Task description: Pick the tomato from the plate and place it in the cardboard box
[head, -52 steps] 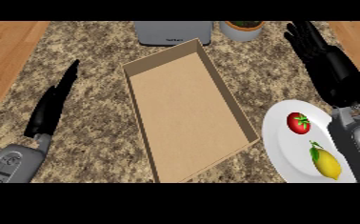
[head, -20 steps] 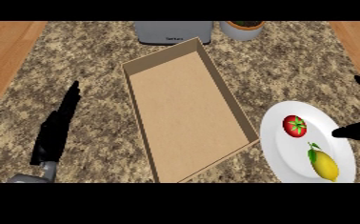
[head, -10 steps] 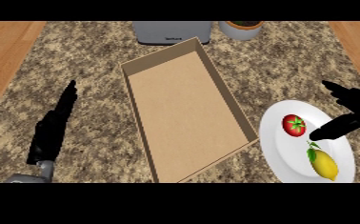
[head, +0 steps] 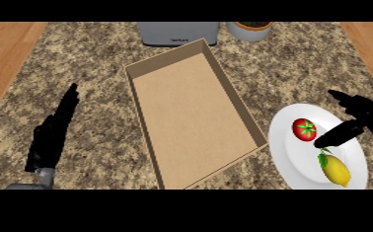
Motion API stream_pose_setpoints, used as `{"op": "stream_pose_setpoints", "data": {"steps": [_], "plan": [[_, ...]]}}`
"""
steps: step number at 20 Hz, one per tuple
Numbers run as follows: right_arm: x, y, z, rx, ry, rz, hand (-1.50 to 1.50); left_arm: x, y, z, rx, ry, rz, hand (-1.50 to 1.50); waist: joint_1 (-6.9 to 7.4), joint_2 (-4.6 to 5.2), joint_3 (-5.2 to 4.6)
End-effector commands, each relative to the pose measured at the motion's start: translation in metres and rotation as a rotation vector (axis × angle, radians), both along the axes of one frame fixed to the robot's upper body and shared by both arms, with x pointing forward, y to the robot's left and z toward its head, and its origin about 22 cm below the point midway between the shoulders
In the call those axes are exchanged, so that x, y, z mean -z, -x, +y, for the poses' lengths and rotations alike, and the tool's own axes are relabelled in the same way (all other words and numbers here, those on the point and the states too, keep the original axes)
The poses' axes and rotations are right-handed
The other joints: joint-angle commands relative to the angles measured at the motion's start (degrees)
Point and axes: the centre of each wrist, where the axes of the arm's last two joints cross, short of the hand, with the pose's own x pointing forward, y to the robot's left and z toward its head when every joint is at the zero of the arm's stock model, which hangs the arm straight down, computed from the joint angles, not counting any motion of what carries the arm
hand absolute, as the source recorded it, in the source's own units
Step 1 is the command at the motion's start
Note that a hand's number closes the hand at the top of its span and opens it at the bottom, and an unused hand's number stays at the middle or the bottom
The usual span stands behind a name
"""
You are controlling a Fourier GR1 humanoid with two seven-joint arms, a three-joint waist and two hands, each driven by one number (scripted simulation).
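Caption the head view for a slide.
Right hand open beside the tomato on the plate; cardboard box waits.

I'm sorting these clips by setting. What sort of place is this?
Most likely a kitchen: a speckled stone counter, a plate holding a tomato and a lemon, and what looks like a toaster.

Lighting even and bright across the surface (head: 291,68); source direction cannot be told. Soft shadow along the inner walls of the cardboard box (head: 191,122). No glare on the plate (head: 291,162).
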Motion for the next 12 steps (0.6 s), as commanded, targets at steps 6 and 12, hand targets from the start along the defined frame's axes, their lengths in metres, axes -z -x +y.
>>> {"op": "stream_pose_setpoints", "data": {"steps": [6, 12], "plan": [[0.032, 0.007, 0.015, 0.007, 0.01, 0.015, -1.5, -0.006, -0.001, 0.003, -0.013, -0.017, -0.024, 0.0, -0.03, 0.0, 0.0], [0.039, 0.016, -0.005, -0.003, 0.019, 0.01, -1.5, -0.001, -0.017, -0.003, -0.005, 0.012, 0.008, 0.0, -0.22, 0.03, 0.0]]}}
